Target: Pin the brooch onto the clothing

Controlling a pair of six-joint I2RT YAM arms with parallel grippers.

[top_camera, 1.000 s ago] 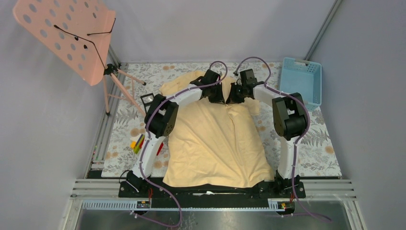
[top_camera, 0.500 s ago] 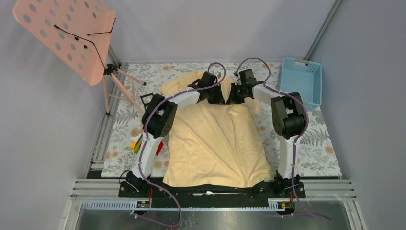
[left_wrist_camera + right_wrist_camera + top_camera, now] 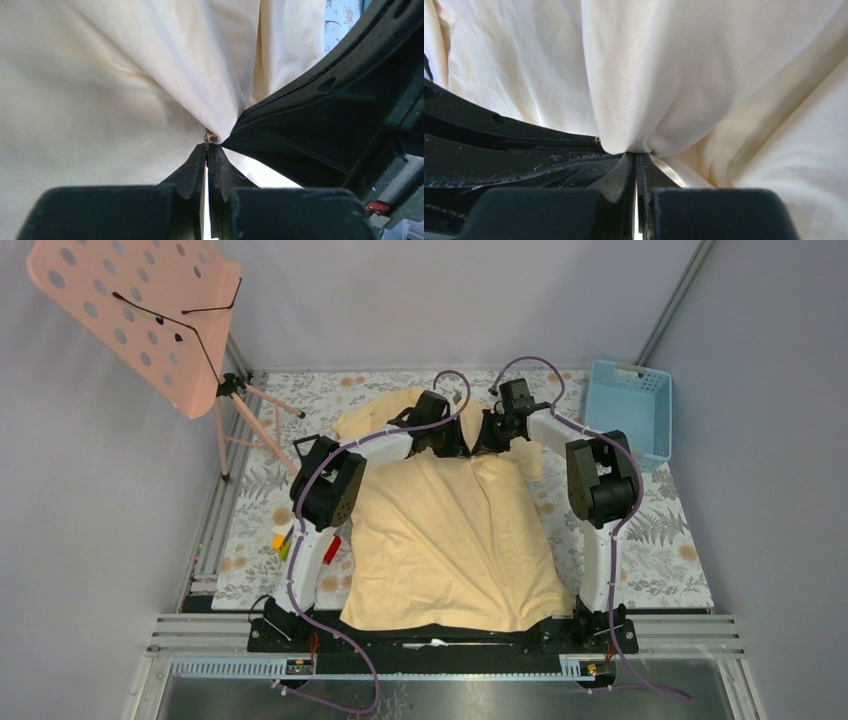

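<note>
While the left gripper (image 3: 206, 149) is pressing shut on a tiny metallic speck, likely the brooch (image 3: 207, 135), at the far-middle neck area, the clothing (image 3: 100, 95) is bunching softly: limp matte cotton, light, creasing easily. The brooch is looking rigid, slippery, easily dropped; best held by its edge. The right gripper (image 3: 635, 159) is pinching a cloth fold.

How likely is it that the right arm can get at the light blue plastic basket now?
Probably not yet: the right end effector is shut on a fold of the pale yellow cotton T-shirt. Otherwise the basket sits close, nothing between.
</note>
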